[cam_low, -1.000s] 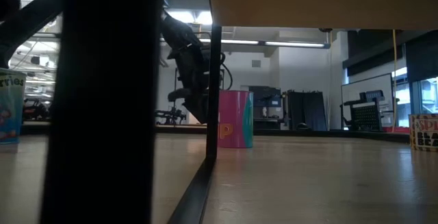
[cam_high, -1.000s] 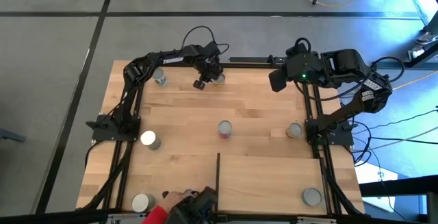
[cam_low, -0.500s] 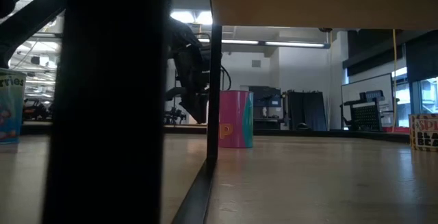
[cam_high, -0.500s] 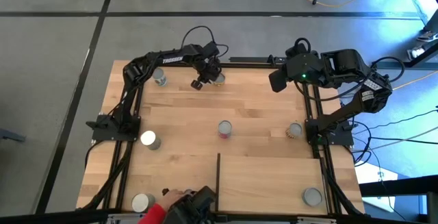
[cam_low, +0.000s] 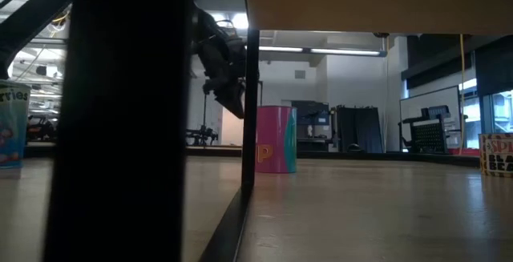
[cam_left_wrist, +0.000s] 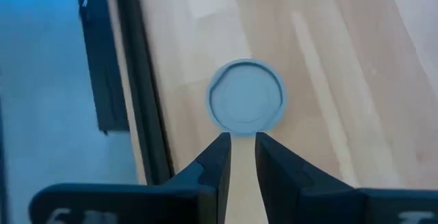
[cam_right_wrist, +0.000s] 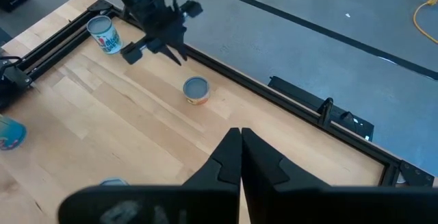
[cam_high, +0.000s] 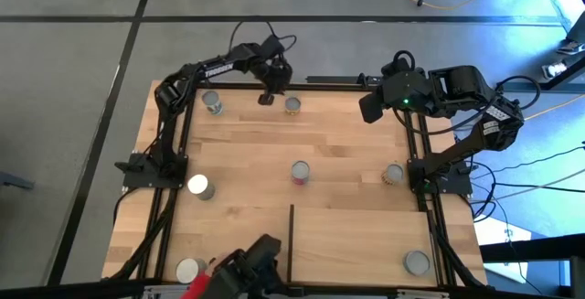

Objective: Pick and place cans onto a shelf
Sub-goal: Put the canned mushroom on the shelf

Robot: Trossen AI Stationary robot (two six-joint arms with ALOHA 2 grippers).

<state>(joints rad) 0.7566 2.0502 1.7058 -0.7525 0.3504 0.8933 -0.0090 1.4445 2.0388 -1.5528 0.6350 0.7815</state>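
Note:
My left gripper (cam_high: 267, 98) hangs over the table's far edge, fingers pointing down with a narrow gap, holding nothing. It also shows in its wrist view (cam_left_wrist: 243, 145). A silver-topped can (cam_high: 292, 105) stands on the table just right of it, and shows just past the fingertips in the wrist view (cam_left_wrist: 246, 103). Other cans stand at the far left (cam_high: 212, 103), left (cam_high: 198, 186), middle with a pink side (cam_high: 300, 172), right (cam_high: 393, 173) and near left (cam_high: 190, 269). One can (cam_high: 417, 261) stands on the shelf (cam_high: 356, 240). My right gripper (cam_right_wrist: 239, 138) is shut and empty at the far right.
A person's hand with a red sleeve (cam_high: 233, 273) reaches in at the near edge, left of the shelf's black strip (cam_high: 292, 235). Black frame rails (cam_high: 174, 153) run along the table's left and right sides. In the low view a dark post (cam_low: 128, 118) blocks the left.
My left gripper has risen and gone a little toward the table's far edge, away from the can beside it, which has stayed in place. The person's hand at the near edge has moved toward the left.

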